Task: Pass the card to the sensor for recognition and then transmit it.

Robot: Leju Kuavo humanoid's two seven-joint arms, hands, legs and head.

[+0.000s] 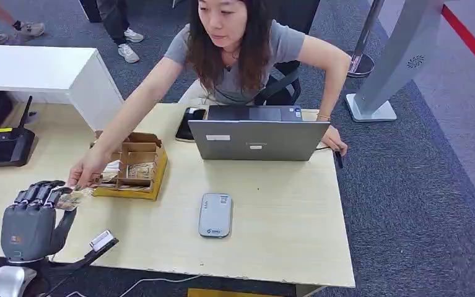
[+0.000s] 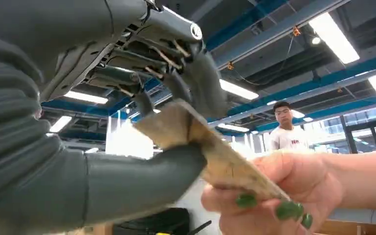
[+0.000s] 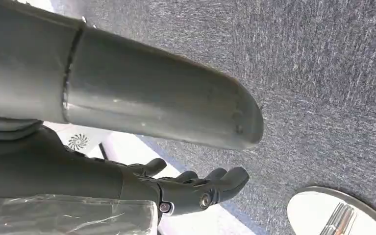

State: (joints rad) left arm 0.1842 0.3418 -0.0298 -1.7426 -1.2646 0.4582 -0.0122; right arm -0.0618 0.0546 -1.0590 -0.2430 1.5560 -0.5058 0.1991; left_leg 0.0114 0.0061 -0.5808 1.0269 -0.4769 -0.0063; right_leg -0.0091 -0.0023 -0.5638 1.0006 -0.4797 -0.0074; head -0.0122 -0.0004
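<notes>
My left hand [image 1: 31, 219] hovers over the near left corner of the pale wooden table [image 1: 284, 235]. It pinches a tan card [image 1: 74, 198] between thumb and fingers. In the left wrist view the card [image 2: 215, 156] sits under my thumb [image 2: 141, 176], and a person's hand [image 2: 284, 196] with green nails holds its other end. That same hand [image 1: 86, 176] reaches across the table from a seated person. The grey sensor pad [image 1: 215, 215] lies flat mid-table, to the right of my left hand. My right hand [image 3: 190, 188] hangs over grey carpet, fingers loose and holding nothing.
A cardboard box [image 1: 134, 170] of cards stands just beyond my left hand. A grey laptop [image 1: 257, 139] and a black phone [image 1: 188, 122] are at the far edge. A black device [image 1: 2, 147] lies far left beside a white counter [image 1: 43, 71].
</notes>
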